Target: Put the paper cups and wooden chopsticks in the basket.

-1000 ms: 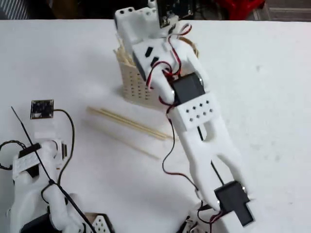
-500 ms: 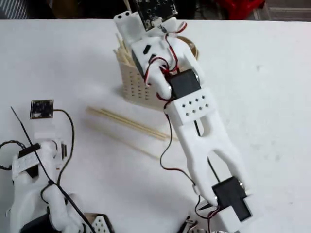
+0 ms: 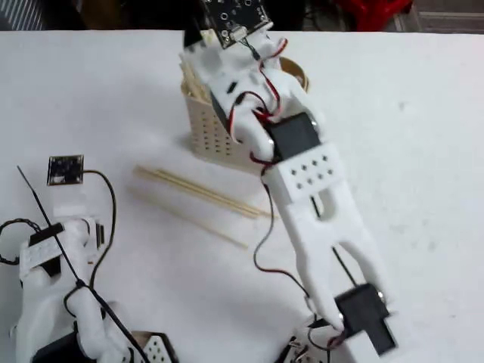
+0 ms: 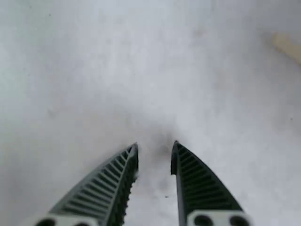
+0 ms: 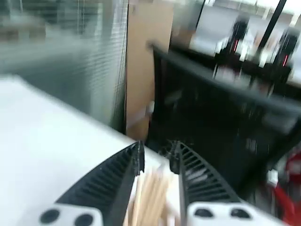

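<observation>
The white lattice basket (image 3: 208, 132) stands at the back middle of the table, with several wooden chopsticks (image 3: 190, 79) upright in it. My right gripper (image 5: 156, 148) hovers just over their tops (image 5: 149, 195), fingers a little apart and nothing clamped. A tan curved rim (image 3: 299, 73), maybe a paper cup, peeks out behind the right arm (image 3: 302, 178) at the basket. A pair of chopsticks (image 3: 198, 191) and a single one (image 3: 208, 225) lie on the table in front of the basket. My left gripper (image 4: 154, 146) points at bare table, narrowly open and holding nothing.
The left arm (image 3: 53, 265) sits folded at the near left corner with its cable looping beside it. The right arm lies diagonally from the near right to the basket. White table stretches to both sides; a black chair (image 5: 221, 108) stands beyond the far edge.
The right arm's wrist has tipped up and shifted slightly over the basket. The chopsticks on the table and the left arm have not moved.
</observation>
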You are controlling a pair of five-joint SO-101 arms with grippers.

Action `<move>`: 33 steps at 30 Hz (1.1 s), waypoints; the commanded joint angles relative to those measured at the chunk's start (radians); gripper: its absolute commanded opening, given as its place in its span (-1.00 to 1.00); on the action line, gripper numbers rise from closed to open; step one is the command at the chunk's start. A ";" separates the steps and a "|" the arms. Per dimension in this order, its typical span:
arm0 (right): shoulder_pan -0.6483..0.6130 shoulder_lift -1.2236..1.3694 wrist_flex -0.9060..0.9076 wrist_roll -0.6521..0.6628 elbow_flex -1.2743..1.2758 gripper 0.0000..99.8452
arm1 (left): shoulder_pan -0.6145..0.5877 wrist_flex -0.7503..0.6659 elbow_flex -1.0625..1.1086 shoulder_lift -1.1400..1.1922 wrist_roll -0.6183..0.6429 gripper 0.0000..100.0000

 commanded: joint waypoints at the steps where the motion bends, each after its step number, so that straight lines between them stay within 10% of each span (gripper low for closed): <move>1: 0.019 -0.097 0.337 0.009 0.046 -0.82 | -0.007 -0.017 0.000 -0.007 0.014 -0.74; 8: -0.153 -0.116 0.478 0.129 0.339 -0.82 | -0.007 -0.017 0.000 -0.007 0.014 -0.74; 19: -0.255 -0.117 -0.053 0.196 0.962 -0.82 | -0.007 -0.017 0.000 -0.007 0.014 -0.74; 33: -0.054 -0.114 0.234 0.195 0.502 -0.82 | -0.007 -0.017 0.000 -0.007 0.014 -0.74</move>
